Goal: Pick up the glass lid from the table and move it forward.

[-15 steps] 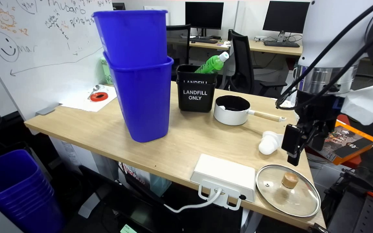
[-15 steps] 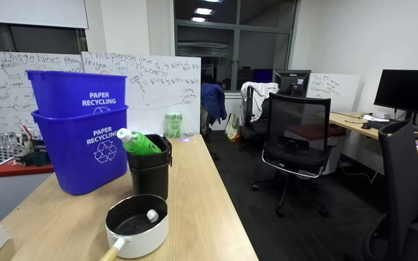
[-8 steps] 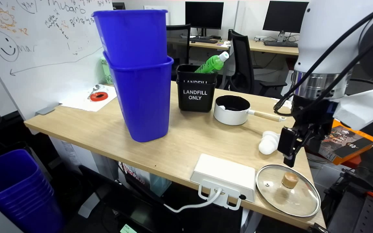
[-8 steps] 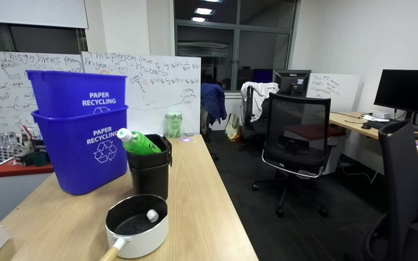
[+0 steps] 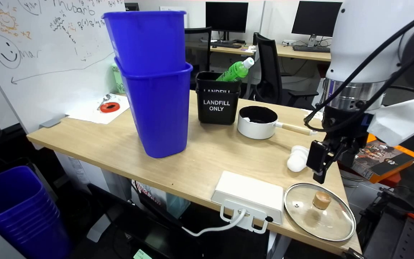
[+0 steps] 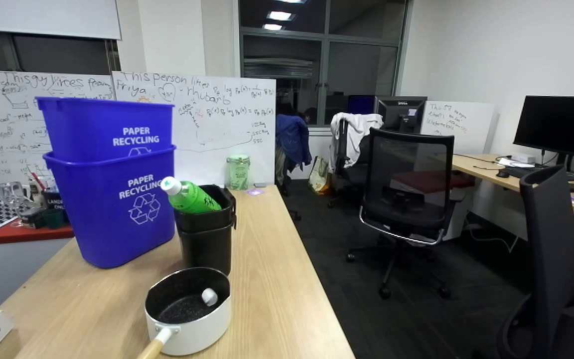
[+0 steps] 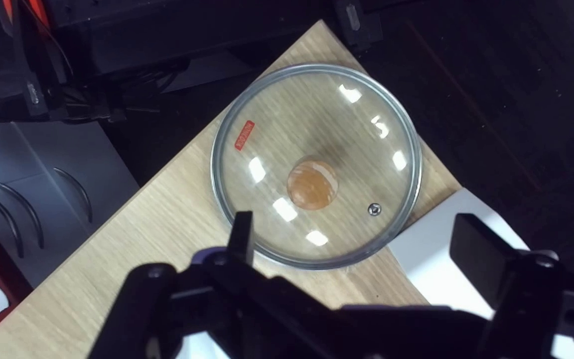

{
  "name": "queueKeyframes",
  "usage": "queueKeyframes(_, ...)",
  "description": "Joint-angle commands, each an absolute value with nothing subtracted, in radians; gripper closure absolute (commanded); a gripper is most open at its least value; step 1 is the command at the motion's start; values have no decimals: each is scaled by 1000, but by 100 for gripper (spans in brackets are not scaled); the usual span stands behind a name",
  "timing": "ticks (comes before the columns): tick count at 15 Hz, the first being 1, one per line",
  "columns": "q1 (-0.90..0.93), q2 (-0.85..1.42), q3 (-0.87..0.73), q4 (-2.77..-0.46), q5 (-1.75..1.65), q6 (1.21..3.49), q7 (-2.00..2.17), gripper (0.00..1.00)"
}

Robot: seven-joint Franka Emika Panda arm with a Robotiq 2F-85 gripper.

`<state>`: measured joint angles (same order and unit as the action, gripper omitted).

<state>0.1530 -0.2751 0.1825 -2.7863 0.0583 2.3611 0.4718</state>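
Observation:
The glass lid [image 5: 309, 216] lies flat on the table [image 5: 207, 154] at its near right corner, with its clear glass, thin metal rim and light wooden knob [image 5: 322, 200] facing up. In the wrist view the lid [image 7: 277, 134] fills the middle, with its knob [image 7: 312, 184] and a small red label visible. My gripper [image 5: 331, 169] is open and empty, above the table and a little behind the lid. In the wrist view the gripper's fingers [image 7: 356, 219] are wide apart, the left one overlapping the lid's rim in the picture, the right one over a white box.
The white box [image 5: 250, 192] with a cable touches or nearly touches the lid. A white object [image 5: 298, 160] lies behind the gripper. The white saucepan [image 5: 255, 128], black bins [image 5: 217, 104] and tall blue bins [image 5: 156, 108] stand farther off. An orange box [image 5: 386, 158] is beyond the right edge.
My gripper has moved a little to the left in an exterior view, staying open above the table. The lid and the other objects have not moved.

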Motion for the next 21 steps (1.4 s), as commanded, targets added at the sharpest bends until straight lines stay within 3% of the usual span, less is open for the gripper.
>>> queueKeyframes(1,110,-242,235,-2786,-32,2439,582,0)
queueKeyframes(21,137,20,219,-2787,-324,2581,1190,0)
